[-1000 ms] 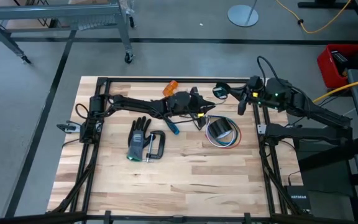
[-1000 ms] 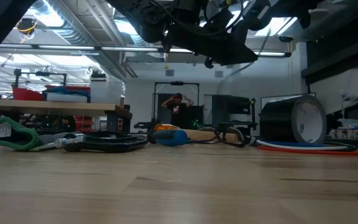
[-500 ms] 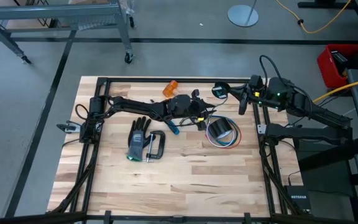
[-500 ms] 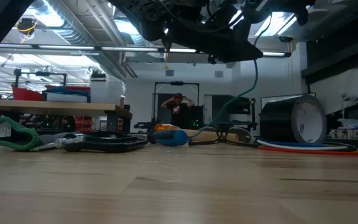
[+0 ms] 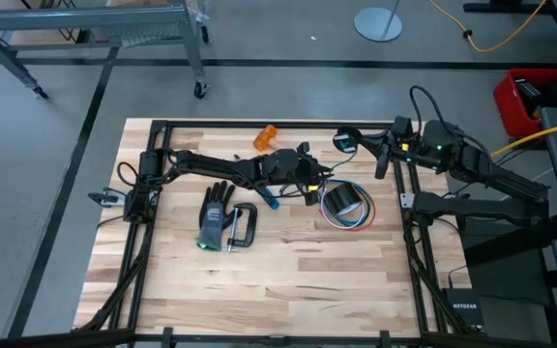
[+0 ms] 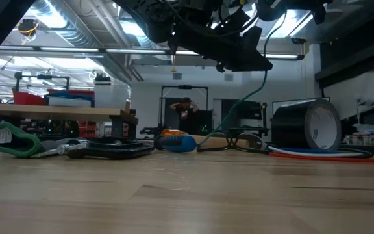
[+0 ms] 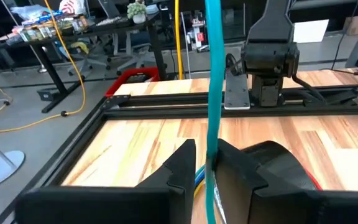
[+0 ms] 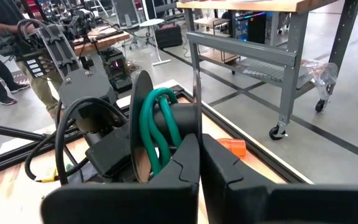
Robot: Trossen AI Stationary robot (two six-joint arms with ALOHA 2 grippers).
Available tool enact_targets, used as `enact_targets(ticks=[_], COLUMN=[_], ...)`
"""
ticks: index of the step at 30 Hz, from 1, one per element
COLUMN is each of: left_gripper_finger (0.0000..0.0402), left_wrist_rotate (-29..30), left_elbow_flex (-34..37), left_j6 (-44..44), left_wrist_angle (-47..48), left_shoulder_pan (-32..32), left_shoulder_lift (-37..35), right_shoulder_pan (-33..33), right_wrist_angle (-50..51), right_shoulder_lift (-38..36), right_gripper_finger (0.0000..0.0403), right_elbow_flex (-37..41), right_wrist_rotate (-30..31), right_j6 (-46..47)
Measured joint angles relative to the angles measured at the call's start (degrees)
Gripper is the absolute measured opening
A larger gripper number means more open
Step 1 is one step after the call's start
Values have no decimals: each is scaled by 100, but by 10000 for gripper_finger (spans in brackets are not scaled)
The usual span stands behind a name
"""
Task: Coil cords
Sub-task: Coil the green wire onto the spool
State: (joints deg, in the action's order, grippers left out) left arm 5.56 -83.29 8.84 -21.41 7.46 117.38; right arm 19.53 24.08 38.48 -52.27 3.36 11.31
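Behind the butcher-block table (image 5: 288, 266) a workshop is showing: benches, a yellow floor cable (image 5: 496, 39), and a person (image 6: 186, 110) standing far off.

We are partway through winding the teal-green cord (image 7: 214, 74). Our left gripper (image 7: 205, 163), over the middle of the table beside the tape roll (image 5: 344, 200), is pinching the cord between its fingers, and the cord is running taut toward our right gripper (image 8: 199, 155). That one is clenched over the back part of the table, right of the middle, holding a spool (image 8: 143, 121) already carrying green turns. We judge the next move calls for feeding slack toward the spool without letting tension drop.

Red, white and blue wires (image 5: 361, 220) are lying coiled around the tape roll, near a glove (image 5: 215, 217) and a clamp (image 5: 245, 228).
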Motion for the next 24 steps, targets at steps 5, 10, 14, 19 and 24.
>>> enact_targets(ticks=[5, 10, 14, 19, 24], left_gripper_finger=[14, 6, 3, 2, 2], left_wrist_rotate=[0, 0, 70, 127, 114], left_elbow_flex=[0, 0, 0, 0, -2], left_j6=[18, -56, -139, -336, -456], left_wrist_angle=[-9, 60, 204, 576, 756], left_shoulder_pan=[0, 0, 31, 206, 376], left_shoulder_lift=[0, 0, 0, 0, 0], right_shoulder_pan=[0, 0, 0, -1, -2], right_wrist_angle=[5, 132, 667, 1501, 2155], right_shoulder_lift=[-97, -171, -304, -449, -464], right_gripper_finger=[1, 1, 1, 1, 1], right_elbow_flex=[0, 0, 0, 2, 2], right_wrist_rotate=[2, 2, 2, -481, -950], right_j6=[0, -3, -4, 43, 72])
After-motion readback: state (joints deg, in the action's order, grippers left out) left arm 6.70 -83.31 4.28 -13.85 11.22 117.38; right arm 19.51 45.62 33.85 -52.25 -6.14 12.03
